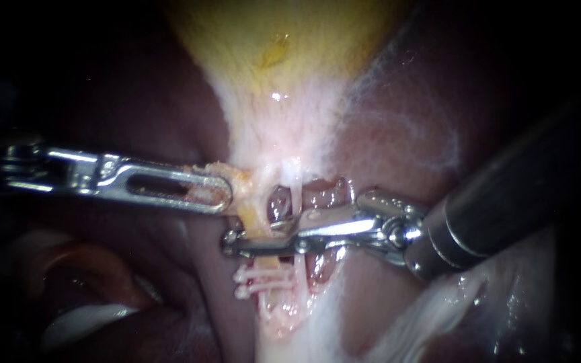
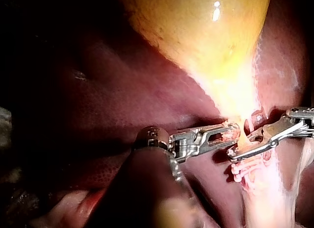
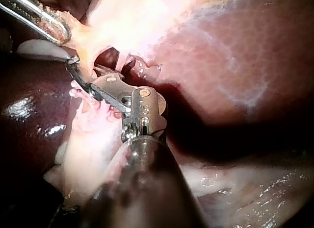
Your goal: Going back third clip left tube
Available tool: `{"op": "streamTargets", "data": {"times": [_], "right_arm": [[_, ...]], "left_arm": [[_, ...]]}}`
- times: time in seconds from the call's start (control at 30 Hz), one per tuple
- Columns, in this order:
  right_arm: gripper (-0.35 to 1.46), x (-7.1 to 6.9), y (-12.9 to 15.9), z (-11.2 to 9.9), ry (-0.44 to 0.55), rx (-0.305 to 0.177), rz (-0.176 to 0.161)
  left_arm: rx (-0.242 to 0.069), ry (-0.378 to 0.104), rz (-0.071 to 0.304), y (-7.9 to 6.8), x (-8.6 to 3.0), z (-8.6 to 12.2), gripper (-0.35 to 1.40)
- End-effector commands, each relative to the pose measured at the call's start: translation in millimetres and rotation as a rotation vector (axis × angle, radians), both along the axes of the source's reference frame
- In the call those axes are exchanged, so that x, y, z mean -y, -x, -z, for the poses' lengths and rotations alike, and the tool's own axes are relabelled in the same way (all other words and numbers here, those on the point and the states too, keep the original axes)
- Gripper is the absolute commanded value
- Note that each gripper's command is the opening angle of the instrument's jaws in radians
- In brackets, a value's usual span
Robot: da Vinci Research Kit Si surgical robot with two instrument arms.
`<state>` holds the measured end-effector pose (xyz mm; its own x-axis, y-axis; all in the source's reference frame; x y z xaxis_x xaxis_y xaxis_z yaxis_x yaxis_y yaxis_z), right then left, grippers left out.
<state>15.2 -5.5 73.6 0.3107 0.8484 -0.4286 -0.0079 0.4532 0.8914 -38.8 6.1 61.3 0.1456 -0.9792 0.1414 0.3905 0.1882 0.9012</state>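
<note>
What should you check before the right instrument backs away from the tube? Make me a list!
1. Left instrument gripping the tissue: ok.
2. Right instrument free of the left tube: cannot tell.
3. What sits on that tube beneath the right instrument: cannot tell, hidden.
4. White clips seated crosswise on the tube: ok.
5. Way back over the liver free of obstacles: ok.
</note>
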Motion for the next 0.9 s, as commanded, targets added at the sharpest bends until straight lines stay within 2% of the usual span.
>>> {"op": "streamTargets", "data": {"times": [0.03,0.1,0.13,0.17,0.2,0.23,0.3,0.37,0.47,0.63,0.77,0.9], "right_arm": [[-0.35,0.0,0.0,0.0,-0.001,0.0,-0.001],[-0.35,-0.1,0.0,0.1,-0.002,-0.002,0.002],[-0.35,-0.1,0.0,0.1,0.0,-0.007,0.015],[-0.2,-0.1,0.0,0.1,0.037,-0.022,0.025],[-0.04,0.0,0.0,0.1,0.149,-0.056,0.046],[0.09,0.0,0.0,0.2,0.214,-0.068,0.051],[0.32,0.0,-0.1,0.2,0.286,-0.065,0.04],[0.43,0.1,-0.1,0.3,0.33,-0.055,0.025],[0.49,0.0,-0.1,0.5,0.368,-0.037,0.003],[0.5,0.0,0.3,0.8,0.395,-0.034,-0.001],[0.5,0.0,1.3,1.2,0.426,-0.044,0.009],[0.5,-0.9,3.0,2.3,0.455,-0.058,0.02]], "left_arm": [[0.0,0.0,0.0,0.0,0.0,0.0,-0.35],[0.0,0.0,0.0,0.0,0.0,0.0,-0.35],[0.0,0.0,0.0,0.0,0.0,0.0,-0.35],[0.0,0.0,0.0,0.0,0.0,0.0,-0.35],[0.0,0.0,0.0,-0.1,0.0,0.0,-0.35],[0.0,0.0,0.0,-0.1,0.0,0.0,-0.35],[0.001,0.0,-0.001,-0.2,0.0,0.1,-0.35],[-0.001,0.001,0.001,-0.3,0.0,0.1,-0.35],[-0.001,0.001,0.001,-0.3,0.0,0.1,-0.35],[-0.001,0.001,0.001,-0.3,0.0,0.1,-0.35],[-0.001,0.001,0.001,-0.4,0.0,0.1,-0.35],[-0.001,0.001,0.0,-0.4,0.0,0.1,-0.35]]}}
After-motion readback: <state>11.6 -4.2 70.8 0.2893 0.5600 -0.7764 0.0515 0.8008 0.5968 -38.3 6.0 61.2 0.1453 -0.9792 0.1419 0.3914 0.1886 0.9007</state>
